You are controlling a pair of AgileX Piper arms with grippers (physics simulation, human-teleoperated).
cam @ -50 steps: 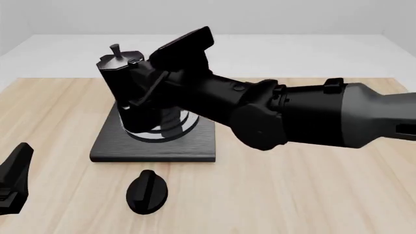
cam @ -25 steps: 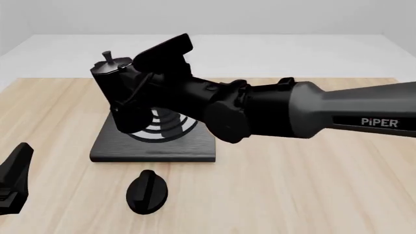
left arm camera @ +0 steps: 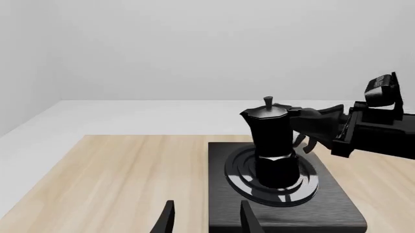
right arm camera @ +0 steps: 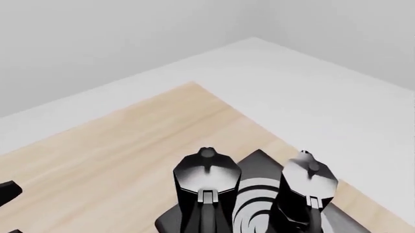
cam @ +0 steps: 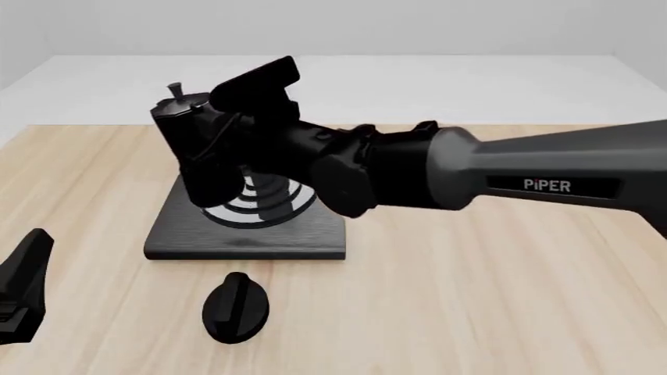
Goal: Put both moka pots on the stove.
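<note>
A black moka pot [cam: 193, 148] with a grey lid is tilted slightly over the left part of the stove's [cam: 250, 238] ring burner. My right gripper [cam: 221, 134] is shut on its handle side. The left wrist view shows this pot [left arm camera: 272, 145] low over the burner, with the right gripper [left arm camera: 306, 122] behind it. I cannot tell whether its base touches. In the right wrist view the held pot [right arm camera: 207, 187] is beside a second moka pot [right arm camera: 308, 187] standing on the stove [right arm camera: 259, 162]. My arm hides that second pot in the front view. The left gripper [left arm camera: 206, 223] is open and holds nothing.
A black oval knob [cam: 234, 307] lies on the wooden table in front of the stove. My left gripper [cam: 21, 289] sits low at the table's near left. The right arm spans the table from the right above the stove's right half.
The right arm has reached further left, carrying the held moka pot a little left over the burner. The left gripper and the knob have not moved.
</note>
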